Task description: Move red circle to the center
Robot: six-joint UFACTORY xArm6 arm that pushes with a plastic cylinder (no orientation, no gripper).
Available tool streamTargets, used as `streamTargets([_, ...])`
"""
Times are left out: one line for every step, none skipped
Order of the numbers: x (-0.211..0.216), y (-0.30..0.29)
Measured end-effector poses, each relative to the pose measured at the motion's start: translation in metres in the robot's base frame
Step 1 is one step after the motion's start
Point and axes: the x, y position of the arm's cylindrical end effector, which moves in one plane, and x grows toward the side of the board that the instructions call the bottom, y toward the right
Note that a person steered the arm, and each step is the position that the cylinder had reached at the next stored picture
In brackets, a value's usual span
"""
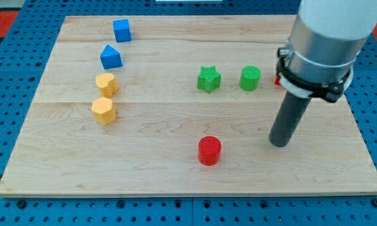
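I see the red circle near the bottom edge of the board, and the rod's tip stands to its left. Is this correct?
Not quite. The red circle does lie near the board's bottom edge, but my tip stands to its right, apart from it, not to its left. The camera view shows this.

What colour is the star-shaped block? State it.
Green; the star block shows clearly in the camera view.

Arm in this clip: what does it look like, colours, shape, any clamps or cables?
The arm is a wide, light grey-white cylinder with a darker grey metallic lower section. A black clamp ring circles its base. Below it hangs a straight dark grey rod, plain and round, ending in my tip. No cables or markings show.
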Motion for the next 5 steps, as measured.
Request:
streamTargets([0.028,-0.023])
streamTargets([0.043,-0.064])
streamTargets([0.031,-0.112])
streamTargets([0.01,-0.136])
streamTargets([-0.013,-0.159])
